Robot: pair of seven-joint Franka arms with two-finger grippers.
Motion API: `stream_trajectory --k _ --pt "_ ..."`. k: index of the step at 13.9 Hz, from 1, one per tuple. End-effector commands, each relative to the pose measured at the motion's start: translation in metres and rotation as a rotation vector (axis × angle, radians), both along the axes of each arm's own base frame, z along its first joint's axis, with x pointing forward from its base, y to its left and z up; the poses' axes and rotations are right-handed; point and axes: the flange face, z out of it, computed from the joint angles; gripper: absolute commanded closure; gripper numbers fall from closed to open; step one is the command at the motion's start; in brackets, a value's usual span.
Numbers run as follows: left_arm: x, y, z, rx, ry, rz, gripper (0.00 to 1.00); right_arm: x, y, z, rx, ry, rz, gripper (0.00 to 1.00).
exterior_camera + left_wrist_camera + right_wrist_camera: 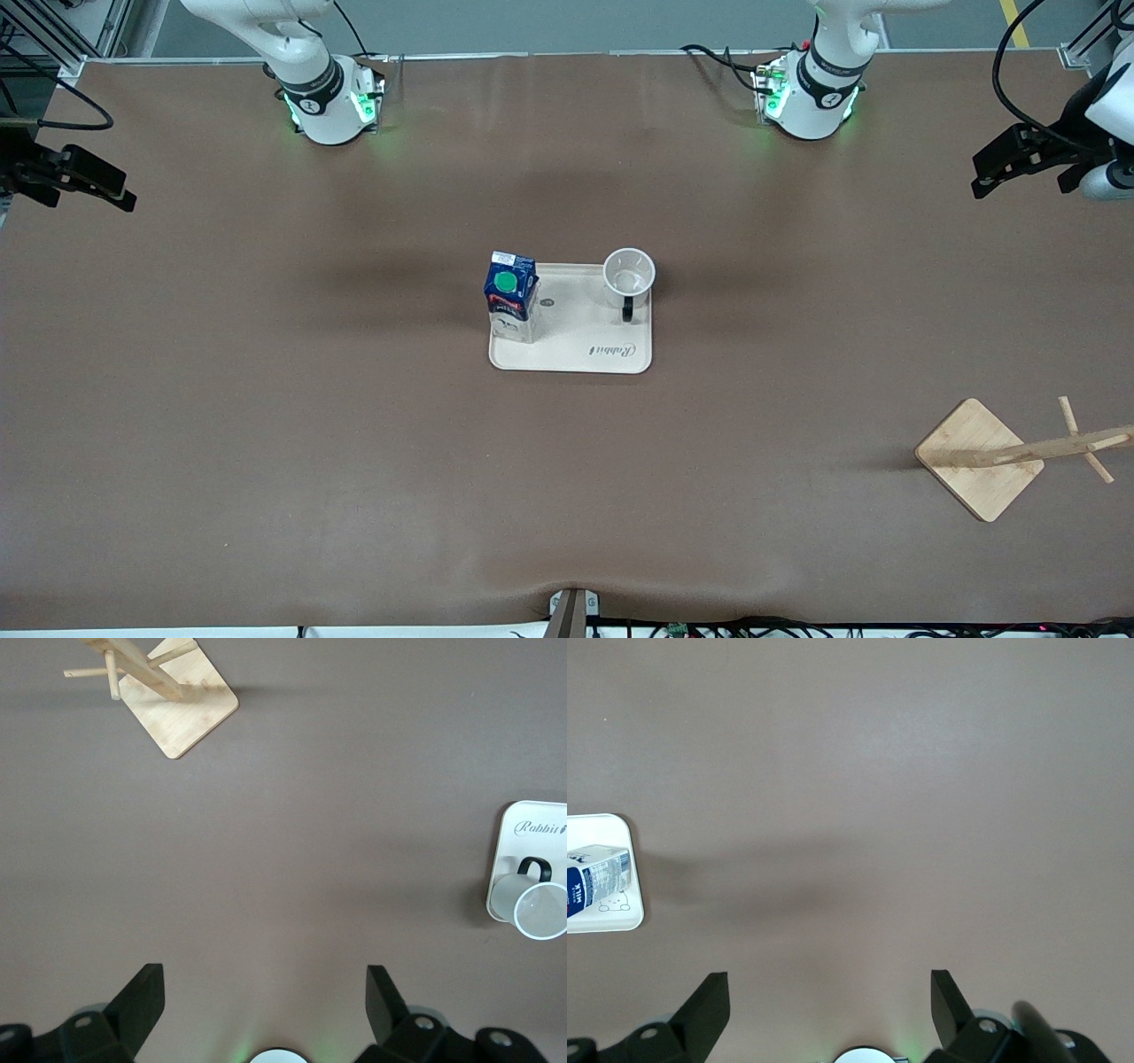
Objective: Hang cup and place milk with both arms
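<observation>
Resting on one tray, one cup, one milk, left gripper and right gripper released

Cup, milk upright on tray.

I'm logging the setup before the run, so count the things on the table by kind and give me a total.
Tray: 1
Milk carton, on the tray: 1
Cup, on the tray: 1
Wooden cup stand, toward the left arm's end: 1
Total: 4
</observation>
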Motion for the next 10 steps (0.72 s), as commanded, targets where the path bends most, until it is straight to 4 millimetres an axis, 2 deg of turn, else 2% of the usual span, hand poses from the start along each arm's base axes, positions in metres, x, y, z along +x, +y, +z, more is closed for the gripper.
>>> stream_trajectory --k 1,7,10 --pt "0.001 -0.001 0.006 0.004 0.004 -0.010 0.00 -0.001 -0.004 0.002 -0.015 0.003 0.003 0.00" --pt "0.006 -0.004 0.003 0.005 0.008 -0.017 0.00 -0.002 -0.003 0.002 -0.013 0.004 0.004 0.00" --pt "0.006 -0.017 -0.006 0.003 0.030 -0.034 0.00 -0.002 -0.003 0.002 -0.012 0.004 0.004 0.00"
